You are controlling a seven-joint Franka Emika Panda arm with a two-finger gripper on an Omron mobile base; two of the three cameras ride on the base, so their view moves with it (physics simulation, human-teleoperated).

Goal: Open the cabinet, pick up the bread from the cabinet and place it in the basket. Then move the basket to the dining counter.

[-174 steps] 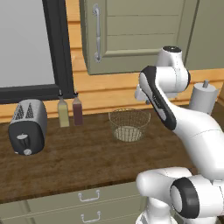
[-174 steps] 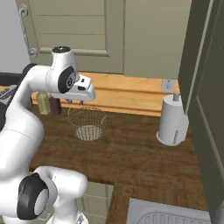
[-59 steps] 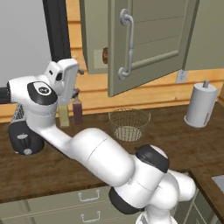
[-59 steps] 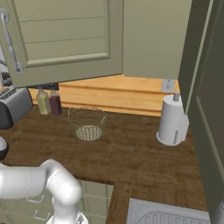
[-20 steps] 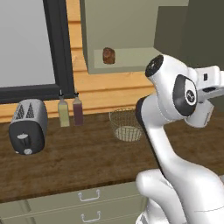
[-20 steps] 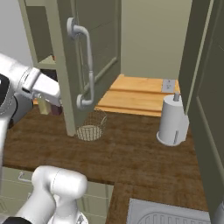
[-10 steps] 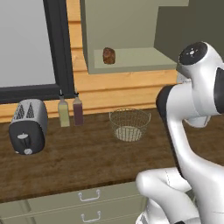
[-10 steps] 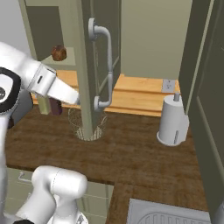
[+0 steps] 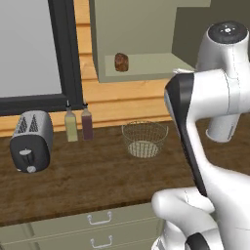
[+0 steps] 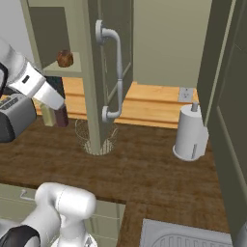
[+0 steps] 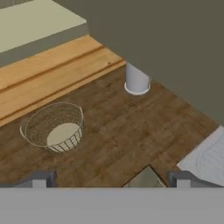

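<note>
Fingertips [image 11: 39,179] of the gripper [image 11: 111,179] rise at the bottom of the hand view, set wide apart and released, with nothing between them; only their tops clear the lower edge. Past them lies the dark wood-grain desk [image 11: 131,131]. The basket [image 11: 54,127] stands on it at the left, empty, its pale base plain through the mesh. Farther on is a white paper-towel roll [image 11: 137,79], its top cut off by the dark underside of the swung-open cabinet door.

In the left base view the white arm [image 9: 205,107] covers the right side and hides most of that roll [image 9: 222,129]. The basket [image 9: 144,139] stands clear in the middle of the desk [image 9: 73,180], with a toaster [image 9: 30,140] at the left and two bottles [image 9: 79,123] by the wall. Above, the cabinet [image 9: 136,34] is open, and the bread [image 9: 121,62] sits on its shelf, left of middle, well above the basket.

The right base view shows the open door [image 10: 103,72] nearly edge-on, its silver bar handle [image 10: 115,72] facing the camera. The door hides the middle of the basket [image 10: 84,135]; mesh and pale base show at either side. The bread [image 10: 64,58] appears small on the shelf left of the door. The roll [image 10: 189,131] shows whole here, and a sink corner [image 10: 188,236] is cut off at the bottom.
</note>
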